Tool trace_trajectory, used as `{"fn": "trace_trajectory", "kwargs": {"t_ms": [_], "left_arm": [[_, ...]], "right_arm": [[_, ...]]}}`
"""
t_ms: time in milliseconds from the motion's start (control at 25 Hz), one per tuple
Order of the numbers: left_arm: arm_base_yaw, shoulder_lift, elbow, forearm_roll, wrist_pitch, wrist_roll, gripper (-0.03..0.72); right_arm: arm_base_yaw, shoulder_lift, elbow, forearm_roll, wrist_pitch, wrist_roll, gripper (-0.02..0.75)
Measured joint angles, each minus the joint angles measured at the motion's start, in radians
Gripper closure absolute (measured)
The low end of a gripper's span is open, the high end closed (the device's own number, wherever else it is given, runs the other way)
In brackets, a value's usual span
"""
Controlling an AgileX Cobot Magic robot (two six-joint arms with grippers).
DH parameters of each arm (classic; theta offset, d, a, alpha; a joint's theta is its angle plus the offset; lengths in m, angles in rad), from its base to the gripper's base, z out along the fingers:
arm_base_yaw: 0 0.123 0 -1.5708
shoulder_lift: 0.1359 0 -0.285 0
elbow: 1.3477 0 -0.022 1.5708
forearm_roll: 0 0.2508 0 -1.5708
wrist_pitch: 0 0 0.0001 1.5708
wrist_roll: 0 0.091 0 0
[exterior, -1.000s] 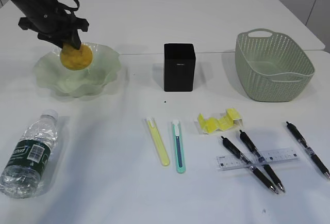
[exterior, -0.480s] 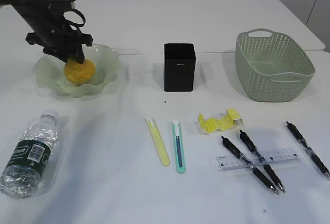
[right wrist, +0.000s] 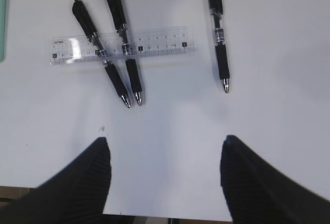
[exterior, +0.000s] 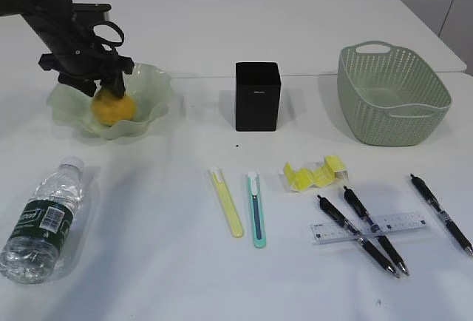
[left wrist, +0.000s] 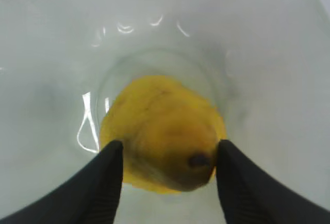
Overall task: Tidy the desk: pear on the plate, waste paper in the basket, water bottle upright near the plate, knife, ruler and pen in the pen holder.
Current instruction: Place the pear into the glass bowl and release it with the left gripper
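left gripper (left wrist: pixel 167 154) down in the plate (exterior: pixel 151 84), fingers (left wrist: pixel 105 175) either side of the pear (left wrist: pixel 162 131), which sits at the dish centre; cannot tell if the pads still touch it. right gripper (right wrist: pixel 165 154) hangs wide with nothing in it above the desk (exterior: pixel 148 210) near the front edge, over the pens. water bottle (exterior: pixel 41 221) lies on its side front left. black pen holder (exterior: pixel 257 95) stands mid-desk, basket (exterior: pixel 392 95) back right. yellow utility knife (exterior: pixel 225 203) and teal utility knife (exterior: pixel 256 208) lie side by side, crumpled yellow paper (exterior: pixel 314 173) right of them. clear ruler (right wrist: pixel 124 45) lies under two black pens (right wrist: pixel 126 53), a third pen (right wrist: pixel 217 30) apart on the right
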Motion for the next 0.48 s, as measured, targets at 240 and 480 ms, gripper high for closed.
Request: {"fn": "trace_trajectory", "kwargs": {"t_ms": [240, 480], "left_arm": [[0.000, -0.015, -0.026, 0.000, 0.024, 0.000, 0.127], [0.000, -0.112, -0.087, 0.000, 0.079, 0.000, 0.110]], "right_arm": [[0.000, 0.000, 0.000, 0.000, 0.000, 0.000, 0.244], [0.000, 0.000, 0.000, 0.000, 0.000, 0.000, 0.244]]}}
